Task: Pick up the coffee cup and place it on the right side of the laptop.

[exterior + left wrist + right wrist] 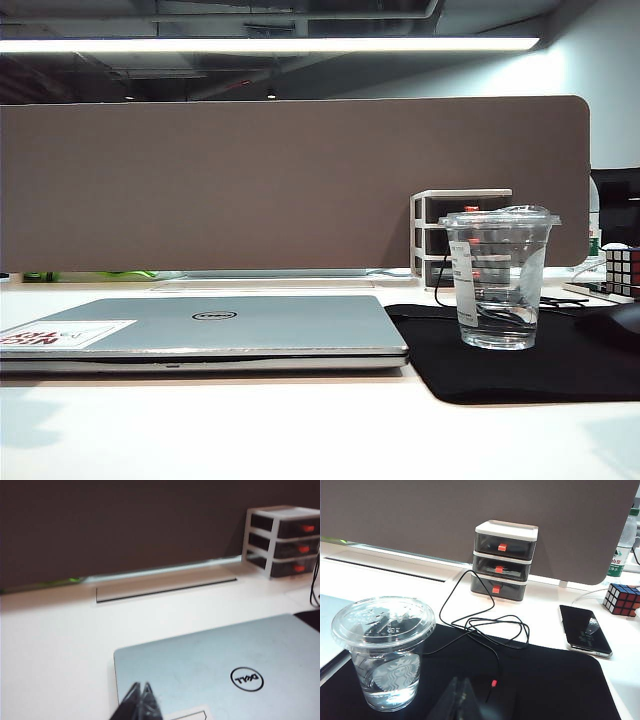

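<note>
A closed silver laptop (215, 325) lies flat on a white worktop (300, 435). Just beside its right edge, on a black mat (520, 370), stands the clear lidded coffee cup (497, 278), upright and touching nothing else. Near the cup a thin black cable (485, 625) loops across the mat, running back toward a small three-drawer organiser (503, 560) against the brown partition (290, 180). Further right sit a dark phone (584, 630) and a puzzle cube (621, 599) (well apart from the cup). The left gripper (140, 700) hangs in front of the laptop, fingers together and empty. The right gripper (457, 700) hangs in the air short of the cup, fingers apparently together, clear of it.
</note>
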You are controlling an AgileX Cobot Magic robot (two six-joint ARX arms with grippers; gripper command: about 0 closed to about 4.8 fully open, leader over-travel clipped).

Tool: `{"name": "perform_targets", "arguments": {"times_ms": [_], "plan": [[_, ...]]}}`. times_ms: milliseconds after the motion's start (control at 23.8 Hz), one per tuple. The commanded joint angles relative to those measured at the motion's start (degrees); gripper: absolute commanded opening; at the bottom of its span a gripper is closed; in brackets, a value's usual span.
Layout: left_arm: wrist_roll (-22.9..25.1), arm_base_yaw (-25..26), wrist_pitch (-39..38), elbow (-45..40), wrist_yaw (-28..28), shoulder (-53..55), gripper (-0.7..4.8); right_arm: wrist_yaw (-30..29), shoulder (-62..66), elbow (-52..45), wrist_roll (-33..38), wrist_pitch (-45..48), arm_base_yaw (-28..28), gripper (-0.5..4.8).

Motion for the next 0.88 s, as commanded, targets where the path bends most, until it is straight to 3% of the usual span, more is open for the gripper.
{"name": "perform_targets", "arguments": {"times_ms": [42,168,294,461,503,797,881], "plan": [[0.2,0.1,-0.9,-1.4,-0.2,-6.5,-0.06,0.2,-0.1,-0.4,-0.4,1.0,0.0,-0.01],[0.5,0.1,-7.8,-1.4,-0.8,-13.4,-0.06,-0.1,-0.1,-0.4,-0.4,1.0,0.0,-0.01],[4.0,0.1,-12.0,-1.4,-1.0,-17.9,-0.06,0.1,-0.1,-0.4,-0.9,1.3,0.0,-0.01],[3.9,0.2,-11.6,-1.4,-1.0,-18.6,-0.06,0.3,0.0,-0.4,-5.4,2.8,0.0,-0.01],[3.9,0.2,-11.5,-1.4,-1.4,-18.6,-0.06,2.9,-0.1,-0.4,-5.2,3.1,0.0,-0.01],[3.9,0.2,-11.2,-1.4,-11.6,-18.6,-0.06,9.2,-0.1,-0.4,-4.5,3.5,0.0,-0.01],[3.9,0.2,-11.1,-1.4,-11.5,-18.6,-0.06,10.5,-0.1,-0.4,-3.8,3.6,0.0,-0.01]]}}
